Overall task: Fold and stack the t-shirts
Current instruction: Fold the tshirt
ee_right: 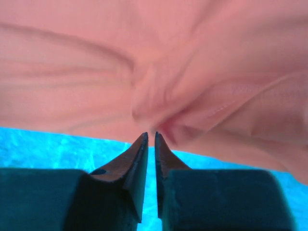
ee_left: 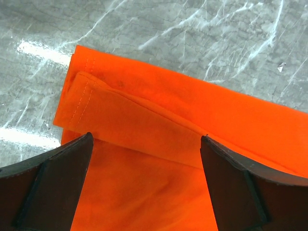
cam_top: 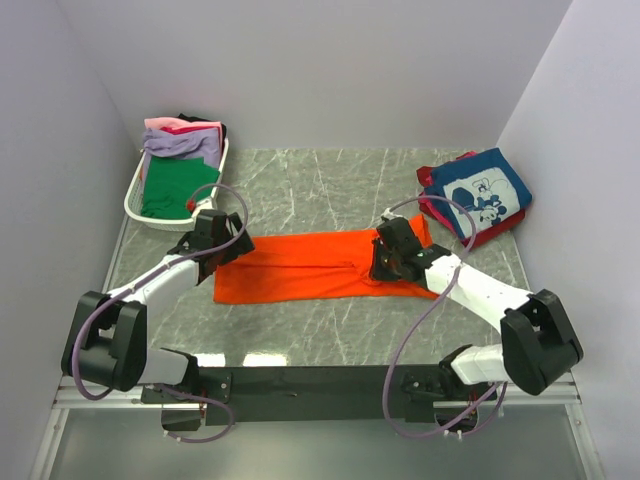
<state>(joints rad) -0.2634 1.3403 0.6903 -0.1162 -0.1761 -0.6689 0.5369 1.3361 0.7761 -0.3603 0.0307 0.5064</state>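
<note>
Lying on the worktop (cam_top: 300, 330), the orange t-shirt (cam_top: 310, 268) has its left end under the spread-open left claw (ee_left: 147, 144); the closed right claw (ee_right: 150, 137) pinches its right end.

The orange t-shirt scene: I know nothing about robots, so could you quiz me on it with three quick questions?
1. True or false: the left jaws stand wide open over the orange t-shirt.
2. Where on the table does the navy cartoon t-shirt lie? A) near left B) far right C) centre
3. Which jaws are closed on bunched orange cloth?
Key: 1 true; 2 B; 3 the right jaws.
</note>
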